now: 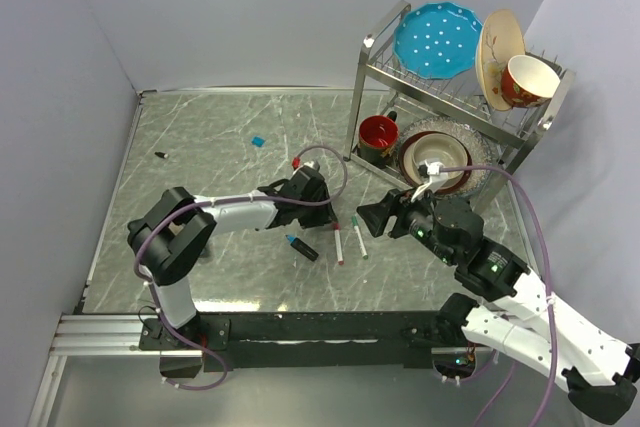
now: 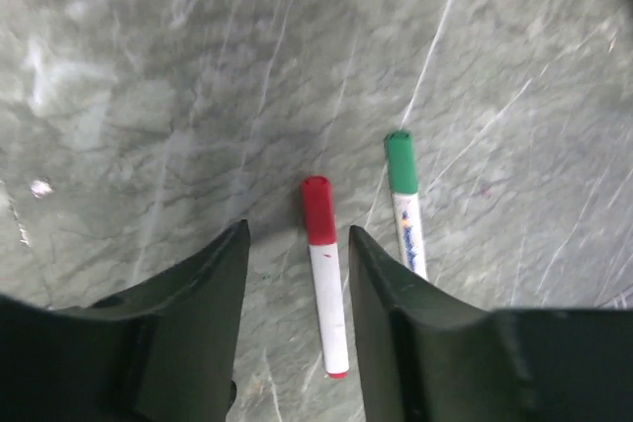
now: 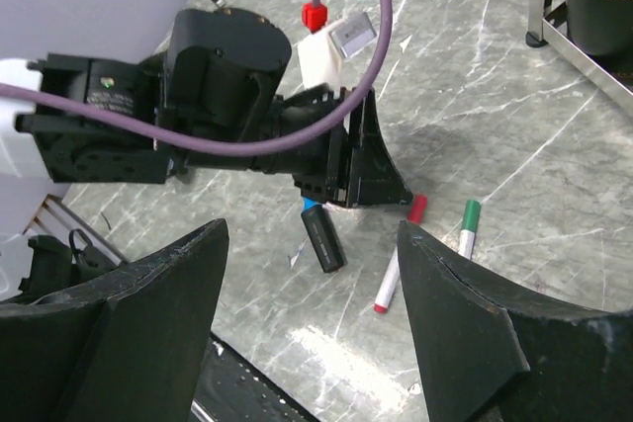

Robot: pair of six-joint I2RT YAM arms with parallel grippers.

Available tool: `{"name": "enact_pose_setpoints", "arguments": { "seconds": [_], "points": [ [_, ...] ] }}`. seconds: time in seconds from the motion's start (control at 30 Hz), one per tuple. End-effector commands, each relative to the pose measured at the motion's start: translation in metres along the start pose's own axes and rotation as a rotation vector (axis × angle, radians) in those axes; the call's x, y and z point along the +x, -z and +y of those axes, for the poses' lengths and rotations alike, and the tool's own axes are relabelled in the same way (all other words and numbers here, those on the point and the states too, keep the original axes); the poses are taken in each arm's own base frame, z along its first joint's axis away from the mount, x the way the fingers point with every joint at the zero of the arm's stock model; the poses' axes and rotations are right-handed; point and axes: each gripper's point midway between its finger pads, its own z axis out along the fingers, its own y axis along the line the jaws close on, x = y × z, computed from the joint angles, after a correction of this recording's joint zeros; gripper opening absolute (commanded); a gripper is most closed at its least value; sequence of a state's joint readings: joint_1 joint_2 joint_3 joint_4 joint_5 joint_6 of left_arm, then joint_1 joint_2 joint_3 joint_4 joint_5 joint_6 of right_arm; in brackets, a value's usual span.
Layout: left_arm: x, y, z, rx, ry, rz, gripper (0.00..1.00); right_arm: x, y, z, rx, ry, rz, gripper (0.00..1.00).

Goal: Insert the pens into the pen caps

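Observation:
The red pen (image 2: pixel 326 294), white-barrelled with a red cap on it, lies on the table between my left gripper's (image 2: pixel 297 230) open fingers, closer to the right one. The green pen (image 2: pixel 406 205), green cap on, lies just right of it. Both show in the top view, red (image 1: pixel 338 243) and green (image 1: pixel 358 237). The black-barrelled blue marker (image 1: pixel 303 247) lies capped left of them. A blue block (image 1: pixel 258 140) and black cap (image 1: pixel 160 155) lie far back left. My left gripper (image 1: pixel 325 211) hovers low over the pens. My right gripper (image 1: pixel 372 219) is open and empty, facing them. The black-tipped pen is out of view.
A metal dish rack (image 1: pixel 372 77) stands at the back right with a blue plate (image 1: pixel 437 39), bowls, and a red mug (image 1: pixel 378 134) at its foot. A small red piece (image 1: pixel 297 162) sits on the left wrist. Walls close the left and back.

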State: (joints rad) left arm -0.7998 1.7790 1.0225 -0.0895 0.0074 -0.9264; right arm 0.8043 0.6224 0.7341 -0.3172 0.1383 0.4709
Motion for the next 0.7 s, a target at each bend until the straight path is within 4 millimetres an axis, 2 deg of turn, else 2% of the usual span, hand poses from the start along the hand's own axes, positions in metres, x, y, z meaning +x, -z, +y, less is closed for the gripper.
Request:
{"name": "enact_pose_setpoints", "arguments": {
  "seconds": [0.0, 0.03, 0.07, 0.1, 0.17, 0.2, 0.27, 0.33, 0.4, 0.43, 0.47, 0.5, 0.53, 0.63, 0.67],
  "points": [
    [-0.052, 0.030, -0.013, -0.029, -0.030, -0.142, 0.50, -0.020, 0.008, 0.008, -0.030, 0.009, -0.069, 0.77],
    [-0.062, 0.039, -0.011, -0.041, -0.018, -0.170, 0.50, -0.020, 0.009, 0.007, -0.031, 0.007, -0.071, 0.77],
    [-0.072, 0.045, 0.006, -0.111, 0.016, -0.202, 0.50, -0.018, 0.009, 0.007, -0.034, 0.008, -0.066, 0.77],
    [-0.076, 0.050, 0.015, -0.145, 0.039, -0.217, 0.50, -0.016, 0.009, 0.006, -0.034, 0.008, -0.064, 0.77],
    [-0.086, 0.065, 0.025, -0.175, 0.089, -0.256, 0.51, -0.007, 0.005, 0.003, -0.025, 0.006, -0.040, 0.77],
    [-0.093, 0.072, 0.037, -0.202, 0.115, -0.275, 0.52, -0.003, 0.004, 0.001, -0.020, 0.002, -0.027, 0.77],
    [-0.104, 0.091, 0.049, -0.202, 0.166, -0.322, 0.55, 0.013, -0.006, -0.002, -0.007, 0.005, 0.030, 0.77],
    [-0.110, 0.113, 0.050, -0.164, 0.160, -0.367, 0.56, 0.030, -0.018, -0.003, -0.005, 0.009, 0.091, 0.77],
    [-0.120, 0.131, 0.048, -0.127, 0.143, -0.428, 0.58, 0.038, -0.027, 0.001, -0.019, 0.013, 0.132, 0.77],
    [-0.121, 0.148, 0.048, -0.103, 0.134, -0.468, 0.60, 0.049, -0.037, -0.001, -0.006, 0.022, 0.181, 0.77],
    [-0.124, 0.159, 0.049, -0.096, 0.135, -0.502, 0.63, 0.052, -0.042, 0.001, -0.010, 0.026, 0.199, 0.77],
    [-0.126, 0.178, 0.046, -0.058, 0.134, -0.555, 0.69, 0.060, -0.052, -0.001, 0.008, 0.031, 0.237, 0.77],
    [-0.126, 0.187, 0.045, -0.038, 0.120, -0.577, 0.80, 0.063, -0.058, 0.000, 0.017, 0.031, 0.252, 0.77],
    [-0.121, 0.218, 0.035, 0.073, 0.074, -0.637, 0.99, 0.081, -0.080, 0.004, 0.041, 0.051, 0.342, 0.77],
    [-0.119, 0.225, 0.034, 0.096, 0.062, -0.646, 0.99, 0.087, -0.085, 0.004, 0.044, 0.063, 0.365, 0.77]
  ]
}}
